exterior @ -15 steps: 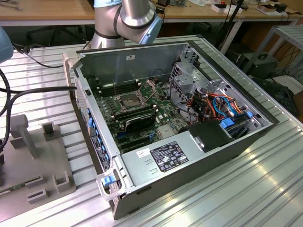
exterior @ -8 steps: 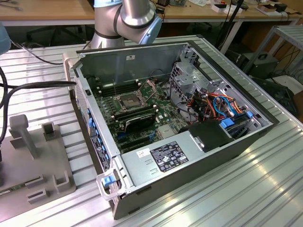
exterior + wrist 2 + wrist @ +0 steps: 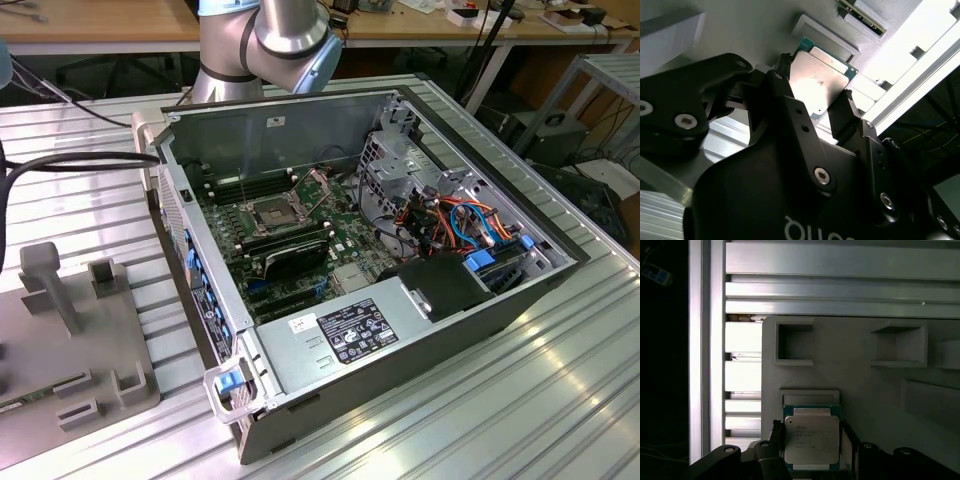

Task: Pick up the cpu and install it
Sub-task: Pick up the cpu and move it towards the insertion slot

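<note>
Grey tray (image 3: 125,395) with moulded holders is lying at the exterior view's left, on the ribbed aluminium tabletop (image 3: 520,400). To its right, the open computer case (image 3: 290,125) is resting on the same tabletop. The black socket (image 3: 272,212) with its metal frame is showing on the green board inside. The silver arm (image 3: 275,40) is rising behind the back wall of the case.

In the first wrist view the cpu (image 3: 811,440) is lying level over the tray, with its metal top facing up. It is close to the tray edge that is running beside the tabletop slats. The gripper (image 3: 811,433) is hanging right over the cpu. Its two black fingers (image 3: 840,112) are standing at two opposite sides of the chip and are pressing against those sides, so the gripper is pinching the cpu. I cannot tell whether the chip is touching the tray or is lifted off it.
</note>
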### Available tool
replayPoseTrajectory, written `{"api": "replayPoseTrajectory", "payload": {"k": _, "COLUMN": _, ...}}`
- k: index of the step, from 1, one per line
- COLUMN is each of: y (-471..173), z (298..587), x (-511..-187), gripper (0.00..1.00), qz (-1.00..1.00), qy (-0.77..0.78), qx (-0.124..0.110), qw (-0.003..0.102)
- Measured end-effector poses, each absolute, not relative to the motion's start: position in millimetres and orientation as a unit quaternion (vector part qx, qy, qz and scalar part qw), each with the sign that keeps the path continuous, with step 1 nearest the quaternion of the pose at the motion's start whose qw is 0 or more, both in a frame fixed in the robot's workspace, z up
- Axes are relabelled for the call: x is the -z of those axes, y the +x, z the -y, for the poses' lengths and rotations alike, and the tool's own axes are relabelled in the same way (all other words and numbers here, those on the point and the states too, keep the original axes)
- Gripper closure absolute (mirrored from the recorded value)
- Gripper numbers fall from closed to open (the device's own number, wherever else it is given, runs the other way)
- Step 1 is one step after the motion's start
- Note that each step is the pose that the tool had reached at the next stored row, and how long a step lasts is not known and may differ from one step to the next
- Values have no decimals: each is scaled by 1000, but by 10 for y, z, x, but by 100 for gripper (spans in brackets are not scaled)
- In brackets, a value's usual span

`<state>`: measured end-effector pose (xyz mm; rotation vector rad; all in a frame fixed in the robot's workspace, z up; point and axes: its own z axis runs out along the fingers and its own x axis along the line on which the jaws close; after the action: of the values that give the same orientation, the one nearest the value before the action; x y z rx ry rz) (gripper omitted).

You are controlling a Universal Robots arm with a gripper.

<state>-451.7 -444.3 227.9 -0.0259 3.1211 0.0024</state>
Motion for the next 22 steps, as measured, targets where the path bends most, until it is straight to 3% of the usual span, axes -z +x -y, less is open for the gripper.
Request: {"api": "replayPoseTrajectory", "payload": {"k": 22, "y": -4517, "z": 4443, "x": -2830, "gripper": 45, "qz": -1000, "qy": -8, "qx": -1, "qw": 10}}
